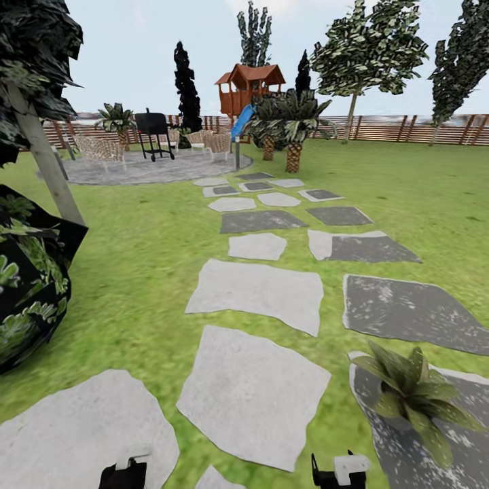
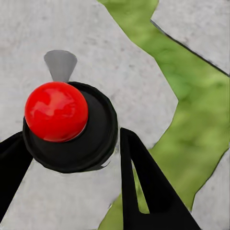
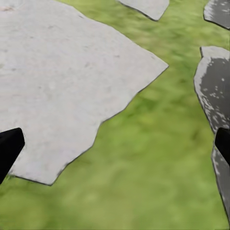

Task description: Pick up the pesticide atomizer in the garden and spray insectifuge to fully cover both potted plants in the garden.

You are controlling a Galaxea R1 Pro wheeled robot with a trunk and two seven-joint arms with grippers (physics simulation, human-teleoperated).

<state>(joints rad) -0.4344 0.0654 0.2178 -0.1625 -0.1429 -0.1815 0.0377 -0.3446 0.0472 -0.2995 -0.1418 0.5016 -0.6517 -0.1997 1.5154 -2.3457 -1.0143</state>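
A green lawn (image 1: 421,197) runs back to a brown slatted fence (image 1: 407,128), with a double line of grey stepping stones (image 1: 258,292) climbing the middle of the head view toward a round paved patio (image 1: 136,170) at upper left. The grass between and to the right of the stones lies open. On the patio stand a black grill (image 1: 153,132) and pale wicker chairs (image 1: 102,149); behind them rise a wooden play tower (image 1: 248,85) with a blue slide (image 1: 241,122), two palms (image 1: 293,125) and tall trees along the fence. A big dark leafy bush (image 1: 27,292) and a pale trunk (image 1: 47,163) crowd the left edge.

One plant (image 1: 411,397), a low rosette of pointed green leaves, sits on a dark stone (image 1: 380,435) at lower right, near the right gripper (image 1: 337,470) at the bottom edge.

In the left wrist view the atomizer (image 2: 69,127) appears from above: a round black body topped by a glossy red ball, with a grey nozzle pointing away over a pale stone (image 2: 96,52). The left gripper (image 2: 72,158) has one black finger (image 2: 143,191) touching its side and the other at its far side, pinching it. In the right wrist view the right gripper's fingers (image 3: 8,148) stand at opposite frame edges, spread wide over grass and stone, holding nothing.
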